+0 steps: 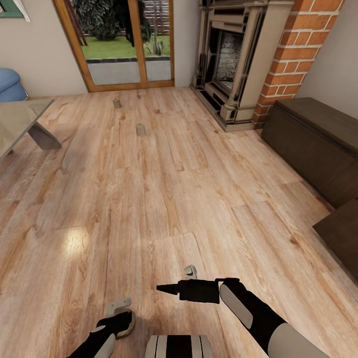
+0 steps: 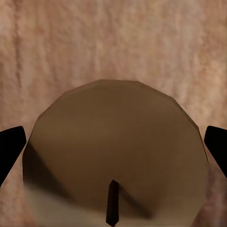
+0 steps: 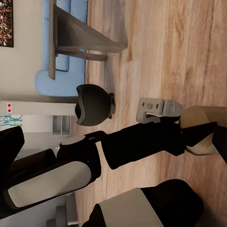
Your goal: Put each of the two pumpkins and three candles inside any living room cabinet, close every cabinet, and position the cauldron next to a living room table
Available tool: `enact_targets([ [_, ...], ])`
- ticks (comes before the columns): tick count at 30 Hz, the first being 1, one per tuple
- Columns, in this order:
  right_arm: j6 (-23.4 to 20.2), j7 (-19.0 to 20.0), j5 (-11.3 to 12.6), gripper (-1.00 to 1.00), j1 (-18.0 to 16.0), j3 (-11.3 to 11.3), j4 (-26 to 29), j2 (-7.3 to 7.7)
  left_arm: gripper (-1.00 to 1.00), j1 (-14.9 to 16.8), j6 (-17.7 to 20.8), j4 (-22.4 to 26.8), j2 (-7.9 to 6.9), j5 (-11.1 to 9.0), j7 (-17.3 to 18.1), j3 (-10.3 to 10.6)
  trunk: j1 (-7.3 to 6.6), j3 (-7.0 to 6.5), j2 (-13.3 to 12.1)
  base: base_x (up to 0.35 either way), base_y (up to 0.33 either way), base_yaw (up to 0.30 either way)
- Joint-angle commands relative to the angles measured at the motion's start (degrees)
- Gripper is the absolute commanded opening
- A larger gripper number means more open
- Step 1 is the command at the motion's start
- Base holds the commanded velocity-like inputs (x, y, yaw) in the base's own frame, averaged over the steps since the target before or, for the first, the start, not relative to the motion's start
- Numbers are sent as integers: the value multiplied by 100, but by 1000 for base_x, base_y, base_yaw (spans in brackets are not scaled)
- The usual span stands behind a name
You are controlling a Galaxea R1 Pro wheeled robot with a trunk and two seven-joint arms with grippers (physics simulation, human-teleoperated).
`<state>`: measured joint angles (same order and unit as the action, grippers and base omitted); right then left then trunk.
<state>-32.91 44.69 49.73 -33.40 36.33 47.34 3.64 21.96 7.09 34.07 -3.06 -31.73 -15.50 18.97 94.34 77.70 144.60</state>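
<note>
two candles stand on the floor ahead, table at left, cabinet at right

Count by kind:
- Candles: 3. Two stand on the wood floor out toward the glass patio door: far candle, nearer candle. The third candle sits between the left gripper's fingers.
- Cauldron: 1, a black cauldron on the floor.
- Coffee table: 1, a grey-topped coffee table at the floor's left edge.
- Dark-brown cabinets: 2 units along the right wall, far cabinet, near cabinet.
- Fireplace: 1, the fireplace.
- Blue sofa: 1, the sofa.
- Grippers: 2, left gripper, right gripper.
</note>
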Motion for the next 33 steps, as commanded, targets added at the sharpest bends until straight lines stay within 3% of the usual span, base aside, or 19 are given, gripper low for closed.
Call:
enact_targets([
  [1, -40, -13, 56, 100, -4, 15, 3, 5, -100, 2, 20, 12, -10, -43, -58, 46, -1, 4, 2, 0, 0, 0],
  [24, -40, -13, 57, 100, -8, 15, 3, 5, -100, 2, 20, 12, -11, -76, -25, 2, -1, 4, 2, 0, 0, 0],
  [33, -40, -13, 55, 100, -6, 15, 1, 5, -100, 2, 24, 12, -16, -65, -16, -7, -24, -195, -10, 0, 0, 0],
])
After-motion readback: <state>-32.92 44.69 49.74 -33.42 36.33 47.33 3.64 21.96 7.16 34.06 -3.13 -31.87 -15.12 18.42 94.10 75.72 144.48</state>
